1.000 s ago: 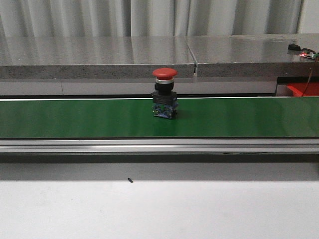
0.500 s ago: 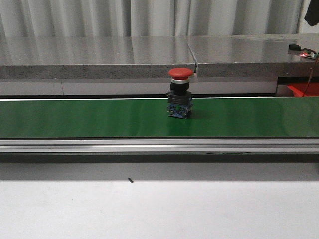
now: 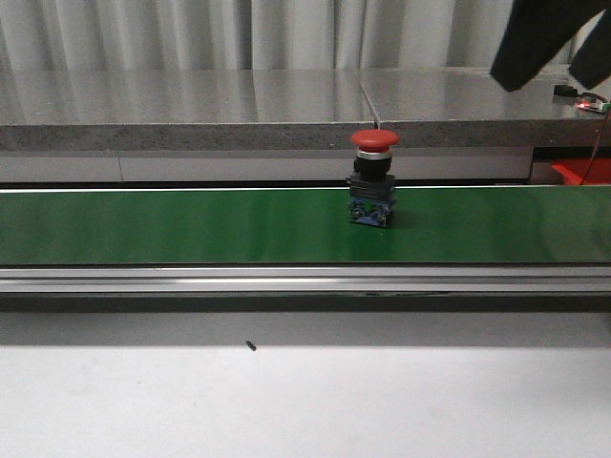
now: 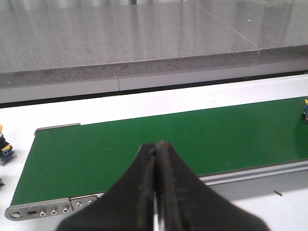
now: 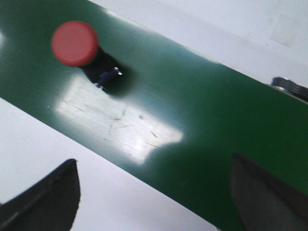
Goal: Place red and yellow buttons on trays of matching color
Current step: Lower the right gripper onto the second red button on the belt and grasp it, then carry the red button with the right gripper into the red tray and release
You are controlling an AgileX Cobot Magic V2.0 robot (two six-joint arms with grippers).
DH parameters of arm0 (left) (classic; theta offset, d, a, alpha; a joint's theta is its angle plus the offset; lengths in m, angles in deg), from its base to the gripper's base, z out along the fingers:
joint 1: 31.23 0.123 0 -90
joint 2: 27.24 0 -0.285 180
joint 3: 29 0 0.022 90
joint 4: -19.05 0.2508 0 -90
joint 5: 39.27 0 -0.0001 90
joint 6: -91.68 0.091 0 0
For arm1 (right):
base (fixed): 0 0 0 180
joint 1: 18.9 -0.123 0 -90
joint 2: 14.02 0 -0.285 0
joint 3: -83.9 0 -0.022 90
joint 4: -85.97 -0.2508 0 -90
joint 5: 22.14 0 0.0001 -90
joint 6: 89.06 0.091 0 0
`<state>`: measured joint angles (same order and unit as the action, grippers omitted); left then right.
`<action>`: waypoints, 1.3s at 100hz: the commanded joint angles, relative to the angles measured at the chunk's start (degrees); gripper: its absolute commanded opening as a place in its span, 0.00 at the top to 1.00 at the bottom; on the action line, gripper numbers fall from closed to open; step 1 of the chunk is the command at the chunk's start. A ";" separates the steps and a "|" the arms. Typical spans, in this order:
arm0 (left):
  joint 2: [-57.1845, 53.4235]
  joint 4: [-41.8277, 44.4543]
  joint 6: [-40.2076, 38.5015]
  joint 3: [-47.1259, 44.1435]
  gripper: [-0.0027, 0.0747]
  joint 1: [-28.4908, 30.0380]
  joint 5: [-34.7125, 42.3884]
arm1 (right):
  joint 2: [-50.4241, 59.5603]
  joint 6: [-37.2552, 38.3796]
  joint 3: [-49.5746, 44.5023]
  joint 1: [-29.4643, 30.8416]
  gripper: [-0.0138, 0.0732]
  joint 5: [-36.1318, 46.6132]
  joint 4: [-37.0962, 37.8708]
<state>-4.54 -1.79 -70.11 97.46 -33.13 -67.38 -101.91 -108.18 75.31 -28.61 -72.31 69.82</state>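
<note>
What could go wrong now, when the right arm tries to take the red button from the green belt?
1. The red button has moved right along the belt over the last second, so the open right gripper, not yet over it, may close behind it.
2. The button stands upright and top-heavy on a small base; a finger touching it from the side could tip it over.
3. Only a corner of the red tray shows, far right, so the drop may be hard to aim.

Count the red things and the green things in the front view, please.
Red button: 1
Red tray, mostly cut off at the edge: 1
Green belt: 1
Total: 3
</note>
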 commanded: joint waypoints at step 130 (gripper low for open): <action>0.50 -1.19 -0.36 1.58 0.99 -0.42 4.55 | -18.86 -0.37 14.07 -5.05 0.64 3.95 -3.21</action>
<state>-4.54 -1.79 -70.11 97.46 -33.13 -67.38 -123.47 -108.51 86.57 -33.84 -68.31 67.82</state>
